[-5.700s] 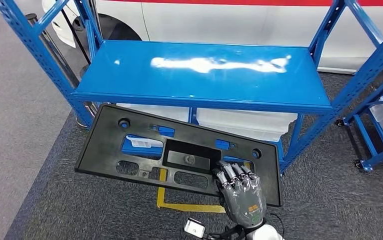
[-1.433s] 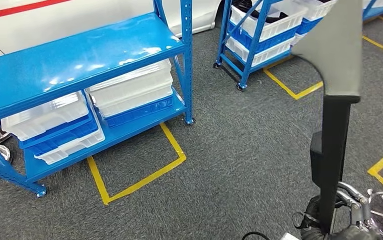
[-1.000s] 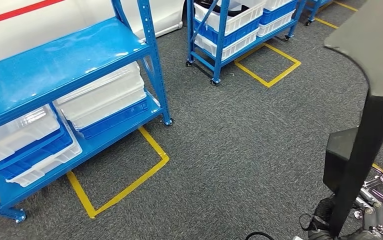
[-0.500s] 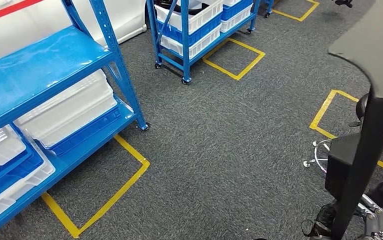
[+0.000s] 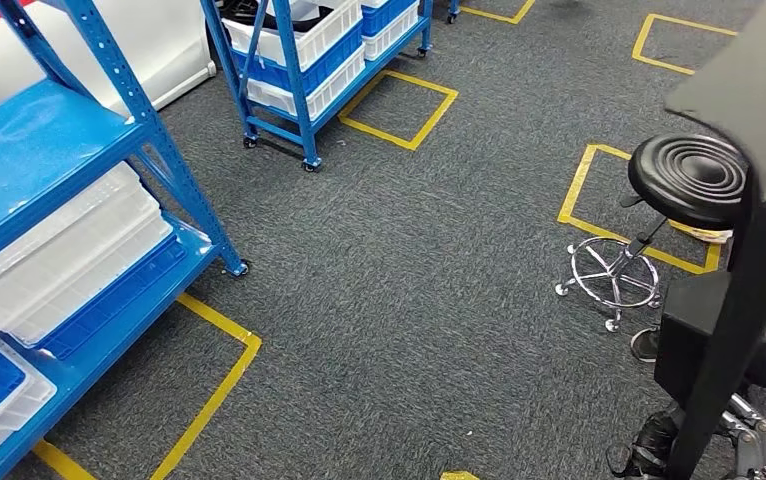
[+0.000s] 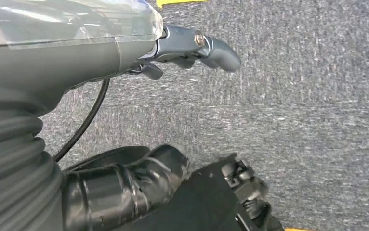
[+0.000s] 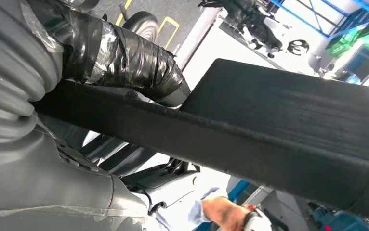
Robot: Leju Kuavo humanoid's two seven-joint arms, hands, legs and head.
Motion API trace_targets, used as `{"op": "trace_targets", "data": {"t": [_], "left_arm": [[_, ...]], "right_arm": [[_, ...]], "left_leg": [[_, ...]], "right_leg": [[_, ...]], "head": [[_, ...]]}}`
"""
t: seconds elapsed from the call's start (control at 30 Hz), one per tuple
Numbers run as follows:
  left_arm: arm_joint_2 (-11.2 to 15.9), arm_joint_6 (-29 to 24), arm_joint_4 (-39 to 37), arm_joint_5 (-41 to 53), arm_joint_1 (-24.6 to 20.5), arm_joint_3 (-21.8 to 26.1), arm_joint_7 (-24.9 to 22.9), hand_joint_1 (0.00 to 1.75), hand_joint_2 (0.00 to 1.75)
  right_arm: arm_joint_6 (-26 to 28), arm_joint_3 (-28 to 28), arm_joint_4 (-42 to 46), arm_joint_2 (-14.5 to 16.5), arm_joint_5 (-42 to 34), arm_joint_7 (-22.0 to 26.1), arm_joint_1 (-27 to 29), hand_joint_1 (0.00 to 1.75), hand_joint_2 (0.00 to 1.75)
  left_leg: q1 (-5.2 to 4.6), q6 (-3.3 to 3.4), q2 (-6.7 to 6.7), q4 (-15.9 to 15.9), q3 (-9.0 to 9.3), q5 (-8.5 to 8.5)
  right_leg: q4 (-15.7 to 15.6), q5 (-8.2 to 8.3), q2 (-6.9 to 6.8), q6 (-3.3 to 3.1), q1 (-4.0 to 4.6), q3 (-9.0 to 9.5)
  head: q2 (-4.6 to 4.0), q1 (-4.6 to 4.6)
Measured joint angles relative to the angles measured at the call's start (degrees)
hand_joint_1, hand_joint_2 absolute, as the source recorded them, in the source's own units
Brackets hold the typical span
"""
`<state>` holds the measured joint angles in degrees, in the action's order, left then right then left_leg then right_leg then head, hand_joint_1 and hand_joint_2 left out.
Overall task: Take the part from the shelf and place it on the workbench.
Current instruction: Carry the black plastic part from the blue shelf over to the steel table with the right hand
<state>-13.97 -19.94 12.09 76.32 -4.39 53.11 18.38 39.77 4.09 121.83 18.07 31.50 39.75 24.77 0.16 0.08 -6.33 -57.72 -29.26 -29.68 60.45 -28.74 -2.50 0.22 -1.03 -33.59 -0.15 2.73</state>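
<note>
Head view high, angled down over carpet (image 5: 439,300); wrist views close behind hands; both show carpet

No legible text, label, brand, number or sign appears in any view.
</note>
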Motion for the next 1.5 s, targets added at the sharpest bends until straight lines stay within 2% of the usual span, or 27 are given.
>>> {"op": "trace_targets", "data": {"t": [0.03,0.1,0.17,0.23,0.27,0.33,0.4,0.47,0.53,0.57,0.63,0.7,0.77,0.83,0.9,0.97,1.03,1.07,1.13,1.2,1.23,1.27,1.3,1.37,1.4,1.47,1.5], "left_arm": [[0.0,0.02,0.0,-0.04,-0.1,0.0,0.09,0.0,1.75],[0.0,0.05,0.0,-0.19,-0.2,0.0,0.35,0.0,1.75],[0.0,0.17,0.0,-0.45,-0.12,0.01,0.63,0.0,1.75],[0.01,0.38,0.0,-0.62,0.11,0.04,0.85,0.0,1.75],[0.03,0.48,0.0,-0.66,0.2,0.07,0.92,0.0,1.75],[0.05,0.63,0.0,-0.69,0.22,0.09,0.98,0.0,1.75],[0.1,0.72,0.0,-0.7,0.16,0.12,1.01,0.0,1.75],[0.16,0.75,0.0,-0.72,0.14,0.18,1.05,0.0,1.75],[0.2,0.75,0.0,-0.72,0.1,0.21,1.1,0.0,1.75],[0.21,0.78,0.0,-0.73,0.07,0.22,1.11,0.0,1.75],[0.23,0.99,0.0,-0.8,0.07,0.24,1.23,0.0,1.75],[0.25,1.31,0.0,-0.93,0.13,0.27,1.41,0.0,1.75],[0.28,1.51,0.0,-1.0,0.25,0.33,1.49,0.0,1.75],[0.3,1.68,0.0,-1.08,0.21,0.37,1.56,0.0,1.75],[0.3,1.87,0.0,-1.19,0.08,0.42,1.66,0.0,1.75],[0.32,2.03,0.0,-1.32,0.0,0.56,1.79,0.0,1.75],[0.34,2.16,0.0,-1.45,-0.08,0.7,1.94,0.0,1.75],[0.36,2.26,0.0,-1.51,-0.17,0.73,1.98,0.0,1.75],[0.37,2.56,0.0,-1.58,-0.28,0.8,2.1,0.0,1.75],[0.37,2.89,0.0,-1.6,-0.16,0.9,2.22,0.0,1.75],[0.37,3.01,0.0,-1.6,-0.04,0.94,2.27,0.0,1.75],[0.37,3.08,0.0,-1.6,0.09,0.99,2.34,0.0,1.75],[0.38,3.12,0.0,-1.59,0.19,1.03,2.43,0.0,1.75],[0.43,3.15,0.0,-1.57,0.25,1.09,2.59,0.0,1.75],[0.46,3.15,0.0,-1.56,0.25,1.11,2.65,0.0,1.75],[0.5,3.15,0.0,-1.55,0.22,1.16,2.74,0.0,1.75],[0.51,3.16,0.0,-1.55,0.18,1.19,2.76,0.0,1.75]], "right_arm": [[0.0,0.0,0.0,-0.03,0.05,0.01,0.02,1.75,1.75],[0.01,0.01,0.0,-0.04,0.15,0.01,0.0,1.75,1.75],[0.01,0.0,-0.01,-0.04,0.19,0.01,-0.11,1.75,1.75],[0.01,-0.01,-0.04,-0.04,0.21,0.01,-0.16,1.75,1.75],[0.01,-0.01,-0.07,-0.04,0.22,0.01,-0.16,1.75,1.75],[0.01,-0.01,-0.11,-0.04,0.21,0.01,-0.16,1.75,1.75],[0.01,-0.01,-0.11,-0.04,0.21,0.01,-0.19,1.75,1.75],[-0.01,-0.03,-0.15,-0.04,0.22,0.01,-0.26,1.75,1.75],[-0.01,-0.07,-0.19,-0.04,0.22,0.01,-0.27,1.75,1.75],[0.0,-0.07,-0.2,-0.04,0.22,0.01,-0.21,1.75,1.75],[0.01,-0.06,-0.28,-0.07,0.28,0.02,-0.35,1.75,1.75],[0.01,-0.07,-0.48,-0.08,0.35,0.03,-0.65,1.75,1.75],[0.01,-0.07,-0.74,-0.08,0.37,0.01,-0.73,1.75,1.75],[0.01,-0.07,-0.94,-0.08,0.37,0.0,-0.71,1.75,1.75],[0.01,-0.07,-1.07,-0.09,0.38,0.01,-0.8,1.75,1.75],[0.01,-0.07,-1.2,-0.1,0.39,0.01,-0.92,1.75,1.75],[0.01,-0.07,-1.34,-0.1,0.4,0.01,-0.97,1.75,1.75],[0.01,-0.07,-1.4,-0.1,0.44,0.01,-0.97,1.75,1.75],[0.01,-0.07,-1.47,-0.1,0.49,0.01,-1.16,1.75,1.75],[0.01,-0.07,-1.55,-0.1,0.54,0.01,-1.44,1.75,1.75],[0.01,-0.07,-1.6,-0.1,0.56,0.01,-1.51,1.75,1.75],[0.01,-0.07,-1.64,-0.1,0.58,0.01,-1.51,1.75,1.75],[0.01,-0.06,-1.68,-0.1,0.58,0.01,-1.49,1.75,1.75],[0.01,-0.05,-1.73,-0.1,0.58,0.01,-1.49,1.75,1.75],[0.01,-0.05,-1.73,-0.1,0.58,0.01,-1.5,1.75,1.75],[0.01,-0.05,-1.74,-0.1,0.58,0.01,-1.55,1.75,1.75],[0.01,-0.04,-1.75,-0.1,0.58,0.01,-1.54,1.75,1.75]], "left_leg": [[0.12,-0.32,-0.06,-0.04,0.12,-0.18],[0.4,-0.84,1.86,-1.94,-0.58,-1.83],[0.53,-0.99,4.72,-8.14,-3.41,-5.32],[0.52,-0.89,5.66,-14.98,-6.8,-7.79],[0.49,-0.74,5.79,-16.3,-7.61,-7.63],[0.4,-0.14,6.31,-12.75,-6.38,-4.33],[0.34,0.6,8.92,-5.25,-3.33,-0.56],[0.22,0.86,11.17,-1.14,-1.57,0.51],[0.2,0.99,10.62,-0.26,-1.15,0.64],[0.28,1.2,9.9,0.27,-0.95,0.95],[0.49,1.82,8.25,1.48,-0.54,1.64],[0.33,2.18,6.47,1.78,-0.44,1.78],[0.25,2.18,4.63,1.64,-0.49,1.6],[0.28,1.98,3.05,1.41,-0.42,1.31],[0.2,1.46,1.86,0.89,-0.32,0.77],[-0.04,0.81,0.92,0.37,-0.17,0.24],[-0.12,0.24,0.01,0.26,0.09,0.01],[0.01,-0.09,0.18,0.1,0.14,-0.25],[0.31,-0.7,2.42,-2.44,-0.81,-2.28],[0.45,-0.96,5.09,-9.13,-3.85,-6.03],[0.46,-0.98,5.54,-12.87,-5.64,-7.55],[0.46,-0.96,5.72,-15.4,-6.91,-8.11],[0.46,-0.87,5.82,-15.99,-7.33,-7.53],[0.46,-0.41,6.61,-10.82,-5.16,-3.55],[0.47,-0.09,7.94,-6.95,-3.46,-1.71],[0.45,0.35,10.18,-1.42,-1.14,0.02],[0.39,0.46,10.65,-0.63,-0.83,-0.1]], "right_leg": [[-0.1,0.09,0.48,-0.35,-0.03,-0.03],[-0.33,0.35,1.5,-1.03,-0.18,-0.09],[-0.4,0.5,2.54,-1.53,-0.11,-0.2],[-0.36,0.54,3.91,-1.78,0.17,-0.29],[-0.31,0.55,4.69,-1.82,0.3,-0.29],[-0.23,0.56,6.26,-1.83,0.44,-0.2],[-0.16,0.61,7.65,-1.71,0.45,-0.18],[-0.15,0.85,8.87,-1.23,0.19,-0.51],[-0.43,1.23,10.08,-0.46,-0.03,-0.81],[-0.4,1.21,9.71,-0.15,0.02,-0.92],[1.88,-0.52,6.81,0.36,0.31,-2.06],[8.07,-4.09,3.8,0.75,0.27,-4.98],[13.13,-5.76,3.11,1.16,0.04,-7.24],[10.75,-3.51,2.58,1.45,-0.22,-5.7],[3.47,-0.48,0.55,1.39,-0.16,-1.64],[-0.53,0.39,-0.88,0.87,0.15,0.42],[-0.72,0.31,-0.08,0.23,0.31,0.26],[-0.78,0.4,0.46,-0.05,0.24,0.22],[-0.98,0.65,1.54,-0.73,0.03,0.18],[-1.01,0.79,2.61,-1.21,-0.01,0.04],[-0.99,0.82,3.23,-1.32,0.05,-0.04],[-0.96,0.85,3.93,-1.36,0.11,-0.09],[-0.9,0.86,4.69,-1.37,0.16,-0.1],[-0.78,0.88,6.28,-1.36,0.2,-0.02],[-0.72,0.91,6.97,-1.28,0.22,-0.01],[-0.59,1.08,8.3,-0.83,0.16,-0.3],[-0.62,1.26,8.88,-0.46,0.05,-0.54]], "head": [[0.0,0.0],[0.0,0.01],[0.0,-0.03],[0.0,-0.04],[0.0,-0.04],[0.0,-0.04],[0.0,-0.03],[0.0,-0.05],[0.0,-0.08],[0.0,-0.06],[0.0,0.12],[0.0,0.3],[0.0,0.3],[0.0,0.3],[0.0,0.31],[0.0,0.24],[0.0,0.18],[0.0,0.18],[0.0,0.17],[0.0,0.16],[0.0,0.16],[0.0,0.16],[0.0,0.16],[0.0,0.16],[0.0,0.17],[0.0,0.19],[0.0,0.18]]}}
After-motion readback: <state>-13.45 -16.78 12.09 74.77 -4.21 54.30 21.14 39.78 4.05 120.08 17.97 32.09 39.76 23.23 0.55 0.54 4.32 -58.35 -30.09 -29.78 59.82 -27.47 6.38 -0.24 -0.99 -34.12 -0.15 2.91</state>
